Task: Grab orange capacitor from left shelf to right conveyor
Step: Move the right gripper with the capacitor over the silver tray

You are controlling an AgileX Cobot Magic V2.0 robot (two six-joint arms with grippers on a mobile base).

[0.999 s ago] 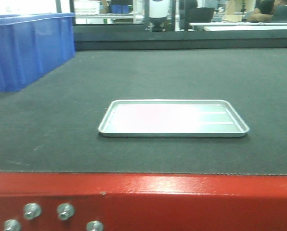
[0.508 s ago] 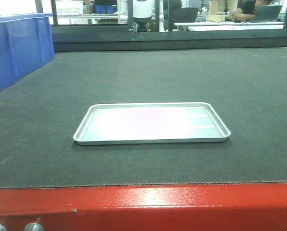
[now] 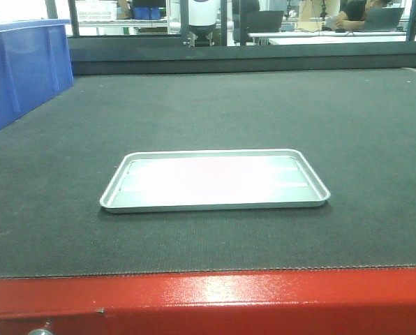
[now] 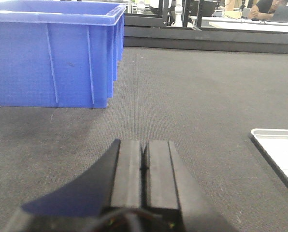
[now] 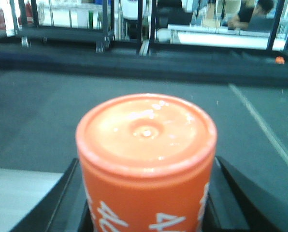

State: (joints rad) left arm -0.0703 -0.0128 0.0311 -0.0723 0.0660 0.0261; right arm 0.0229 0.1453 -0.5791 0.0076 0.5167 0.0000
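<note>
**Front view:** tray (image 3: 215,180) flat on table (image 3: 264,105), centre; blue bin (image 3: 19,70) at 10 o'clock. No tool or capacitor shows. Against a second ago, tray and bin sit further left and the front bolts are nearly out of frame.

**Left wrist:** left tool (image 4: 144,164) clenched on nothing; bin at 11 o'clock, tray corner at 3.

**Right wrist:** right tool (image 5: 149,205) grasping orange capacitor (image 5: 146,154), axis upright; table ahead at 12 o'clock, tray corner at 8.

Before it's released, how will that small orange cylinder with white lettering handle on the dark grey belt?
The orange cylinder looks rigid and glossy, possibly slippery in the black fingers. Round-sided, it would likely roll if tipped on the belt.
</note>
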